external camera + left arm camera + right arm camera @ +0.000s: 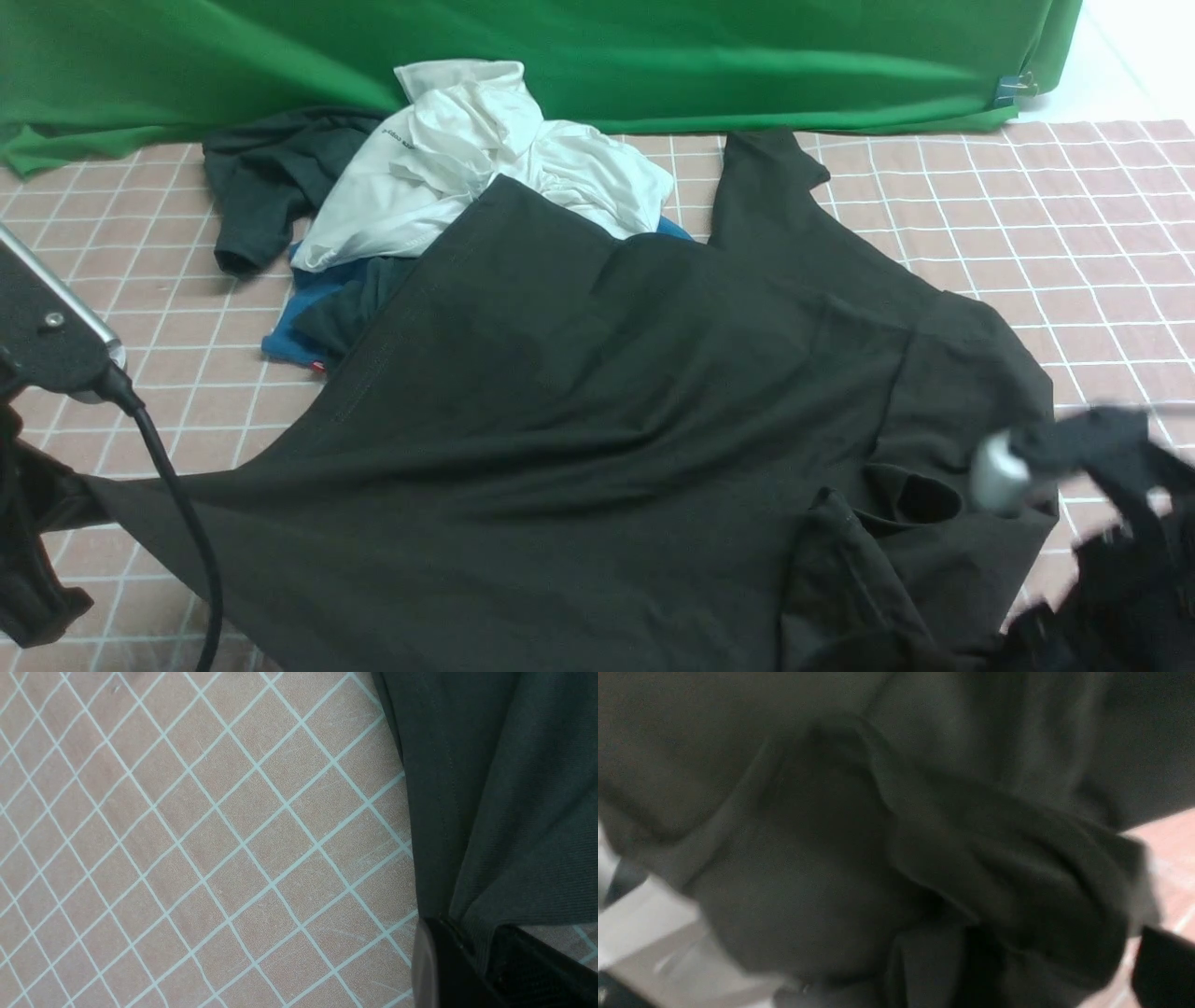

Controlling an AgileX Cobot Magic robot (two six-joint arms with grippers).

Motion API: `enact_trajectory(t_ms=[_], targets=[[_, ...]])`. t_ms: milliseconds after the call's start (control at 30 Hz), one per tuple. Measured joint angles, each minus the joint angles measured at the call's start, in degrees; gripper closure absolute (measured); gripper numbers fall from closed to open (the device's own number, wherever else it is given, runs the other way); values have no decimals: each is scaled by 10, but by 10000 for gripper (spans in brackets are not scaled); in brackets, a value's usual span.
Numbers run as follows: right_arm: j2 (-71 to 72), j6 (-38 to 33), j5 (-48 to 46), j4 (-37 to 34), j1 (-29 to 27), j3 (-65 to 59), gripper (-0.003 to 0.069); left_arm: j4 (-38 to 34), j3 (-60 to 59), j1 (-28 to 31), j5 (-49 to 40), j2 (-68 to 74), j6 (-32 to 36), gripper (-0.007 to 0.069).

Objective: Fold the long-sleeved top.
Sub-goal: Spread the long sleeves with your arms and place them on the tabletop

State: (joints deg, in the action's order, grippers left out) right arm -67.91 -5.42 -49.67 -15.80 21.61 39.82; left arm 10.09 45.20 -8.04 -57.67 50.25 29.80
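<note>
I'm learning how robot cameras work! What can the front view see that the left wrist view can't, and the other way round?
Only the front view shows the white shirt, the blue garment, the green backdrop and the blurred right arm. Only the left wrist view shows, close up, the left end effector pinching the ribbed edge of the top. Both show the top and the checked cloth.

1 long-sleeved top (607, 401), 1 white shirt (448, 168), 1 dk tee (261, 177), 1 blue garment (285, 338).
</note>
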Motion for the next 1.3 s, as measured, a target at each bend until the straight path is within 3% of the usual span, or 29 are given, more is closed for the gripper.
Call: enact_trajectory(t_ms=[100,300,533,667,767,933,1200,1300], targets=[[-4,28,-13,24,0,72,90,0,0,0,0,0,0,611],[-50,106,36,90,2,204,148,-3,0,0,4,0,-1,611],[-198,124,67,100,11,233,93,-11,0,0,11,0,-2,611],[-274,124,85,110,11,234,99,-14,0,0,11,0,-2,611],[-303,122,86,110,11,234,155,-15,0,0,11,0,-2,611],[-340,104,78,114,11,234,323,-15,0,0,11,0,-2,611],[-368,97,58,168,11,234,386,-15,0,0,11,0,-2,611],[-369,80,63,179,11,235,471,-15,0,0,11,0,-2,611]])
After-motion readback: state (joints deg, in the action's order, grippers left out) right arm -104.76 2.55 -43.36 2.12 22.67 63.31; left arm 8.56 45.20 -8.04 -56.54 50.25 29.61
